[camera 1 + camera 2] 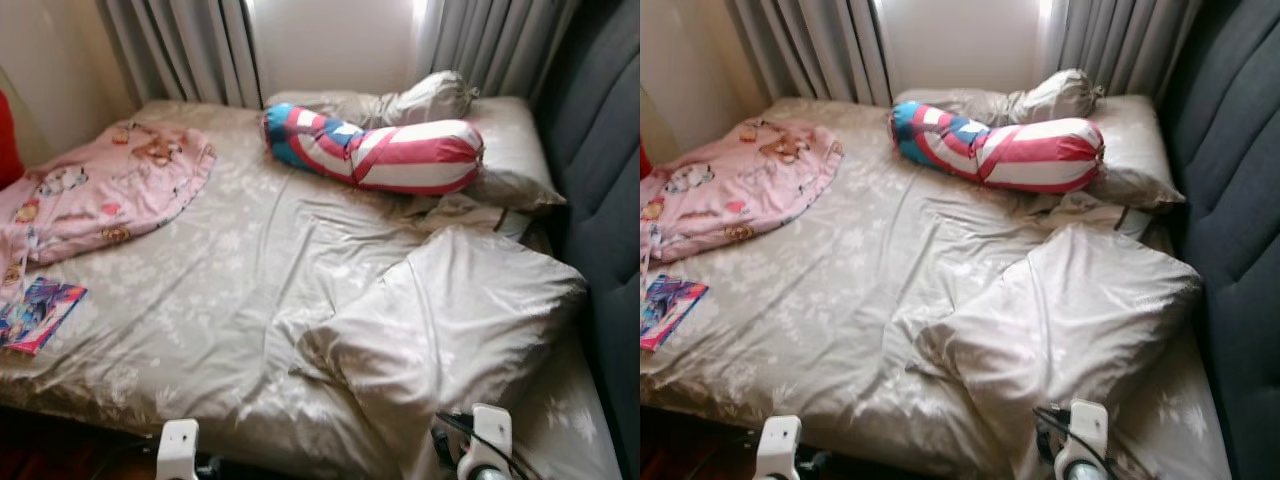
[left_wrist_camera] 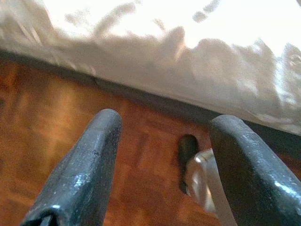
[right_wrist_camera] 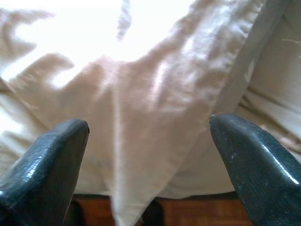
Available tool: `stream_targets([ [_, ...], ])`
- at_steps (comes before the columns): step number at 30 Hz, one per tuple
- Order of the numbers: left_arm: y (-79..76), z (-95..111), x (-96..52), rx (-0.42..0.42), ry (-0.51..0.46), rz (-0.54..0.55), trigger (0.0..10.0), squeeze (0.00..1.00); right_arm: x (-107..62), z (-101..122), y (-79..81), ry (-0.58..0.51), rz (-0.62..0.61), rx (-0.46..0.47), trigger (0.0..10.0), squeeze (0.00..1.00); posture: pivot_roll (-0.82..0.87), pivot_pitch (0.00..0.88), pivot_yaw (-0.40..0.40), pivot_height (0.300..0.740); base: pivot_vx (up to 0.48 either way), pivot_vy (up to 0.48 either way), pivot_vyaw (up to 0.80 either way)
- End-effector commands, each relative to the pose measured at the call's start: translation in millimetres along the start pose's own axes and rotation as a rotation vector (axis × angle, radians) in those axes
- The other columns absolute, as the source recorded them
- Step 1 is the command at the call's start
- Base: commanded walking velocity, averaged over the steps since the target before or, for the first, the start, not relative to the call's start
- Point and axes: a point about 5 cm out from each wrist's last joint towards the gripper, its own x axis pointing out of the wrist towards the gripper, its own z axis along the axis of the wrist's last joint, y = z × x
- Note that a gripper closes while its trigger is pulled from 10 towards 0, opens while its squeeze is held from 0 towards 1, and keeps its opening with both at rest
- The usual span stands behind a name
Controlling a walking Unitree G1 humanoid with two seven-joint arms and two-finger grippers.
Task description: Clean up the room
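Pillow (image 1: 450, 320) on bed, right gripper (image 3: 148, 141) spread wide just before it

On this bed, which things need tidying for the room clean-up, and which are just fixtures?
To tidy:
pink blanket, bunched on the bed's left
book, near the left edge
striped bolster, askew
near pillow, crooked

Fixtures:
curtains
headboard
wood floor

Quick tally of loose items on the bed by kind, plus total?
Beige pillows: 3 (near, far, crumpled one by the curtain)
Striped bolster: 1
Pink blanket: 1
Colourful book: 1
Total: 6
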Motion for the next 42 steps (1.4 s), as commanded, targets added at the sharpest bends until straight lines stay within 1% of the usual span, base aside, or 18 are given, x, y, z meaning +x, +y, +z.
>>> stream_targets([
  [1,-2.0,1.0,0.0,-0.008,-0.020,-0.006,10.0,0.00,-2.0,-2.5,-7.0,-0.004,-0.015,0.006,10.0,0.00,0.03,0.000,0.009,0.740,0.000,0.000,0.00],
  [4,-2.4,3.0,-0.2,-0.018,-0.048,-0.004,10.0,0.00,-2.0,-0.8,-6.9,-0.020,-0.003,0.000,10.0,0.00,0.03,0.000,0.002,0.740,0.000,0.000,0.00],
  [5,-3.1,4.3,-0.4,-0.022,-0.067,-0.006,10.0,0.00,7.4,28.4,-1.3,-0.089,0.009,-0.014,10.0,0.00,0.04,0.000,-0.003,0.740,0.000,0.000,0.00],
  [6,-3.4,4.9,-0.4,-0.024,-0.074,-0.007,10.0,0.00,11.8,45.1,1.7,-0.128,0.013,-0.018,10.0,0.00,0.04,0.000,-0.005,0.740,0.000,0.000,0.00],
  [7,-3.4,4.9,-0.4,-0.024,-0.074,-0.007,10.0,0.00,11.8,45.1,1.7,-0.128,0.013,-0.018,10.0,0.00,0.04,0.000,-0.005,0.740,0.000,0.000,0.00],
  [8,-3.8,5.5,-0.4,-0.026,-0.080,-0.009,10.0,0.00,14.4,56.7,3.7,-0.154,0.015,-0.019,10.0,0.00,0.03,0.000,-0.003,0.740,0.000,0.000,0.00],
  [9,-3.8,5.5,-0.4,-0.026,-0.080,-0.009,10.0,0.00,14.4,56.7,3.7,-0.154,0.015,-0.019,10.0,0.00,0.03,0.000,-0.003,0.740,0.000,0.000,0.00],
  [14,-4.7,8.6,-0.9,-0.035,-0.121,-0.018,10.0,0.00,16.1,79.8,6.5,-0.260,0.010,0.003,10.0,0.00,0.00,0.000,0.013,0.740,0.000,0.000,0.00],
  [19,-4.0,10.7,-1.9,-0.047,-0.157,-0.014,10.0,0.00,15.8,86.7,9.4,-0.301,0.027,0.017,10.0,0.00,0.00,0.000,0.017,0.740,0.000,0.000,0.00],
  [21,-16.6,48.5,7.2,-0.046,-0.253,-0.022,10.0,0.00,15.5,88.7,12.7,-0.319,0.042,0.016,10.0,0.00,0.00,0.000,0.017,0.740,0.000,0.000,0.00],
  [22,-24.6,91.5,10.9,-0.051,-0.384,-0.030,10.0,0.00,15.1,90.7,15.8,-0.338,0.053,0.001,10.0,0.00,0.00,0.000,0.017,0.740,0.000,0.000,0.00],
  [23,-24.6,91.5,10.9,-0.051,-0.384,-0.030,10.0,0.00,15.1,90.7,15.8,-0.338,0.053,0.001,10.0,0.00,0.00,0.000,0.017,0.740,0.000,0.000,0.00],
  [25,-25.7,116.6,8.1,-0.008,-0.497,-0.026,10.0,0.00,14.4,93.4,19.4,-0.363,0.071,-0.012,10.0,0.00,-0.01,0.000,0.015,0.740,0.000,0.000,0.00],
  [27,-27.2,132.6,4.4,0.004,-0.583,-0.034,10.0,0.00,13.5,95.1,22.0,-0.383,0.086,-0.022,10.0,0.00,-0.01,0.000,0.012,0.740,0.000,0.000,0.00],
  [29,-31.9,145.7,-0.3,0.048,-0.667,-0.064,10.0,0.00,12.5,96.5,24.2,-0.404,0.103,-0.037,10.0,0.00,-0.02,0.000,0.016,0.740,0.000,0.000,0.00],
  [35,-38.4,147.8,-4.9,0.070,-0.723,-0.103,10.0,0.00,9.1,98.6,24.9,-0.458,0.126,-0.056,10.0,0.00,-0.04,0.000,0.014,0.740,0.000,0.000,0.00],
  [37,-44.6,137.0,-8.0,0.065,-0.741,-0.138,10.0,0.00,3.7,99.4,26.2,-0.527,0.156,-0.071,10.0,0.00,-0.05,0.000,0.009,0.740,0.000,0.000,0.00],
  [42,-42.8,122.8,-10.9,0.058,-0.738,-0.126,10.0,0.00,-1.6,99.1,27.0,-0.577,0.180,-0.097,10.0,0.00,-0.04,0.000,-0.006,0.740,0.000,0.000,0.00],
])
